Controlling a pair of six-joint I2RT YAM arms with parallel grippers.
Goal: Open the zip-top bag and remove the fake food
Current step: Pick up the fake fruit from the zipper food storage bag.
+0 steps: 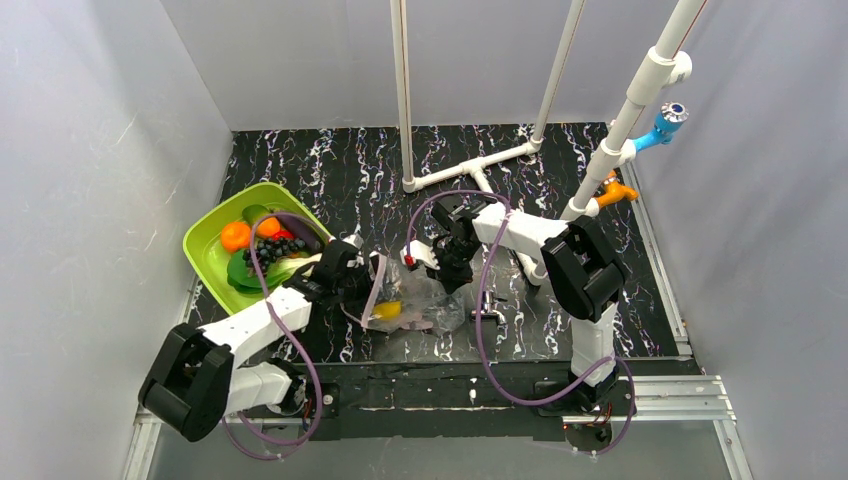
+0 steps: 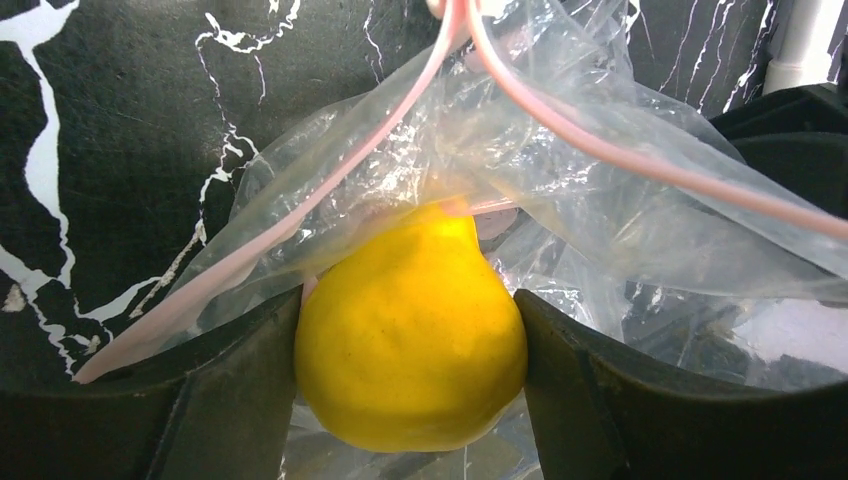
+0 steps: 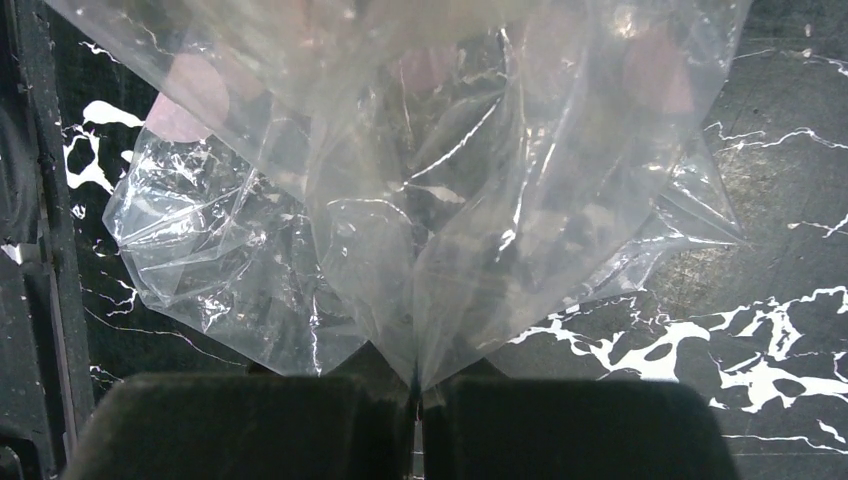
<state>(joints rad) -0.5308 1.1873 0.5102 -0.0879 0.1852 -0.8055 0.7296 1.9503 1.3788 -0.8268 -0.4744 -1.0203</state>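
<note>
Okay, the left pincer [image 2: 408, 335] is open around the lemon [image 2: 405, 390], with a dark finger [image 2: 230, 400] at each side of it. The lemon sits right at the mouth of the bag [image 2: 600, 230]. Its top is under the clear film and its lower part looks bare. The pink zip strip [image 2: 640, 160] is parted and loops up and away over the lemon, so the mouth is open.

The right pincer [image 3: 418, 405] is shut on a fold of the bag. Its fingers are together with the film pinched between them, and the rest of the crinkly plastic fans out beyond the tips.

In the top view the bag lies on the black marbled table [image 1: 600, 300], about mid-width and towards the near edge, between the two pincers. The left pincer is at the bag's left end and the right pincer at its far right side. The lemon is at the left end of the bag.

A lime-green tray [image 1: 200, 250] sits at the far left of the table, well apart from the bag. It holds an orange [image 1: 235, 236], an orange-red piece [image 1: 268, 227] just beside it, a dark purple piece [image 1: 282, 246] and green leafy pieces [image 1: 245, 272]. A small metal fitting [image 1: 487, 316] lies just right of the bag. White pipes [image 1: 470, 165] stand on the far part of the table.
</note>
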